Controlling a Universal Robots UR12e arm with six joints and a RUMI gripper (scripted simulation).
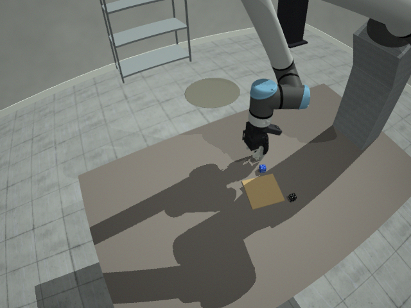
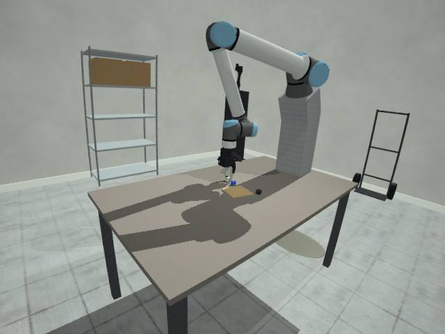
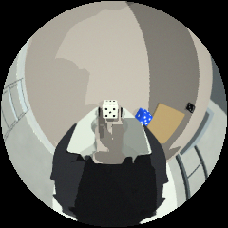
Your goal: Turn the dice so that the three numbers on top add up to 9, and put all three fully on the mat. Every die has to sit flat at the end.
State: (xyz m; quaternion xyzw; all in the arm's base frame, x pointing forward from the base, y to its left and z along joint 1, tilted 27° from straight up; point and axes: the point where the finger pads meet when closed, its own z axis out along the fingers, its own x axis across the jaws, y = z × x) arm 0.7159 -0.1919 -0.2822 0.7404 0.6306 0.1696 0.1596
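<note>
A white die (image 3: 110,108) stands between the fingertips of my gripper (image 1: 256,158) (image 2: 228,179) (image 3: 110,107), with a narrow gap showing on each side. The gripper is partly open and not closed on it. In the top and exterior views the fingers largely hide this die. A blue die (image 1: 262,168) (image 2: 233,183) (image 3: 143,117) lies off the mat, between the gripper and the orange-tan mat (image 1: 263,195) (image 2: 238,192) (image 3: 166,123). A black die (image 1: 291,197) (image 2: 258,191) (image 3: 190,107) lies just off the mat's opposite side. I cannot read the top numbers surely.
The brown table (image 1: 331,212) (image 2: 280,216) carries the arm's broad shadows, which cover most of the mat. The grey robot pedestal (image 1: 368,89) (image 2: 298,136) stands at the table's far end. A metal shelf (image 1: 149,31) (image 2: 122,116) stands beyond the table.
</note>
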